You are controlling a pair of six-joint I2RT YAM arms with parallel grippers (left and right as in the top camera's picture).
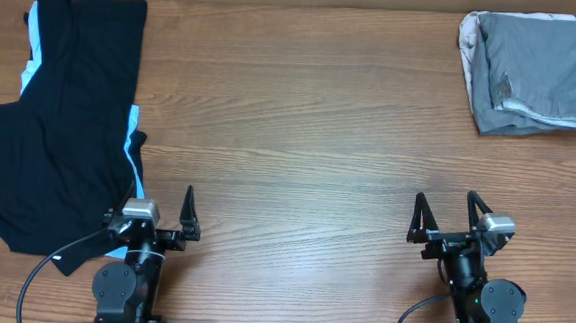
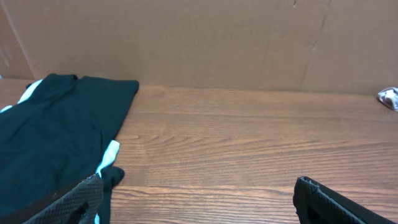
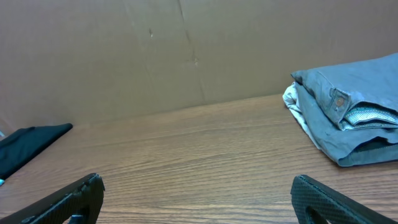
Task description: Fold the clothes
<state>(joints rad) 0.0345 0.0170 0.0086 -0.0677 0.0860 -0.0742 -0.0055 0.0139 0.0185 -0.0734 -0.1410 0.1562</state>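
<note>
Overhead: wood-grain table (image 1: 300,132), cardboard wall (image 2: 217,43), grey shorts (image 1: 544,72), left gripper (image 1: 161,206) and right gripper (image 1: 446,209) wide

The left gripper (image 1: 160,206) and right gripper (image 1: 447,206) are matte black, each with two slim, pointed fingers (image 1: 188,211) and a silver-grey camera block (image 1: 141,210). Round black joint housings sit below. A black cable (image 1: 26,288) loops from each base.

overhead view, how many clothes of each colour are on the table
black garment with light-blue stripes: 1
grey shorts: 1
cream garment, under the grey shorts: 1
total: 3
</note>
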